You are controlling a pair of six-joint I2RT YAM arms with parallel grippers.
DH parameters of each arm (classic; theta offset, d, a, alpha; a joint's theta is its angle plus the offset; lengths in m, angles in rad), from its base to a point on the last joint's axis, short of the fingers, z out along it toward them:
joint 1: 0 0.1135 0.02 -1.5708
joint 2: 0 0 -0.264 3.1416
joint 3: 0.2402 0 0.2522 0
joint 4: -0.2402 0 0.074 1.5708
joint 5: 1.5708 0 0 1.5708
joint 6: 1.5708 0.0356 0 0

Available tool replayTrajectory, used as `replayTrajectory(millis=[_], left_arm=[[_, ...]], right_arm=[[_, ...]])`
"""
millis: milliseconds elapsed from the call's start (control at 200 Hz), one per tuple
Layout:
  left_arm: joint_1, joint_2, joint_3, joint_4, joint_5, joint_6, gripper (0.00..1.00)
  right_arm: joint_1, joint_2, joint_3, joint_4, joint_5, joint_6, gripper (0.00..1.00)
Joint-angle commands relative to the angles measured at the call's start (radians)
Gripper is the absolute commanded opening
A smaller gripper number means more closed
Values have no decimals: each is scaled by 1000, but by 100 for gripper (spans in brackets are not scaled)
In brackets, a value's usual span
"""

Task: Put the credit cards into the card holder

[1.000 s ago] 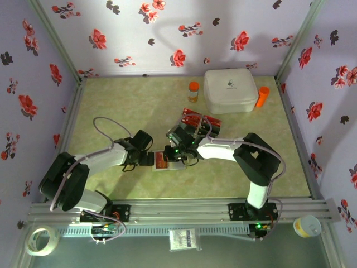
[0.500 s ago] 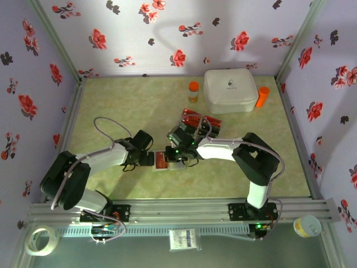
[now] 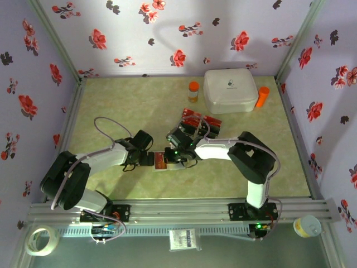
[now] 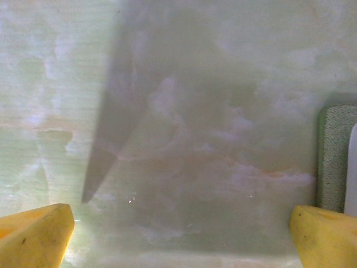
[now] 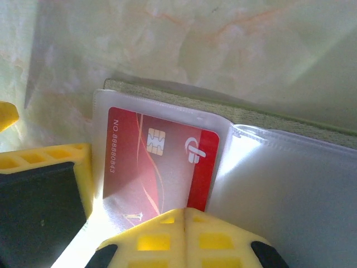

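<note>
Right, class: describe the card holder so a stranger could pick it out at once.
From the white box, come nearer past the loose red cards. The card holder lies open between the left gripper and the right gripper; it alone has an olive cover and clear sleeves, one holding a red card.

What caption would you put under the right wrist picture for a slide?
Red credit card tucked in a clear sleeve of the olive card holder, right gripper close beside it.
</note>
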State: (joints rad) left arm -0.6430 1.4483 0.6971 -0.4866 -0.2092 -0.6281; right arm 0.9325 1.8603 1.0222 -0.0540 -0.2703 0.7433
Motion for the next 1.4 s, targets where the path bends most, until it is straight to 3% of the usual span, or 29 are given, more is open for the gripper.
replayTrajectory(millis=[0,535,1395], left_arm=[[8,16,-4,5,-5,6,100],[45,-73,42,-78,-18,7,100],[45,-57,39,-56,10,13,100]], right_arm=[[14,45,16,4,-10,16,0],[11,-16,16,2,6,33,1],[0,-93,-23,-40,33,7,4]])
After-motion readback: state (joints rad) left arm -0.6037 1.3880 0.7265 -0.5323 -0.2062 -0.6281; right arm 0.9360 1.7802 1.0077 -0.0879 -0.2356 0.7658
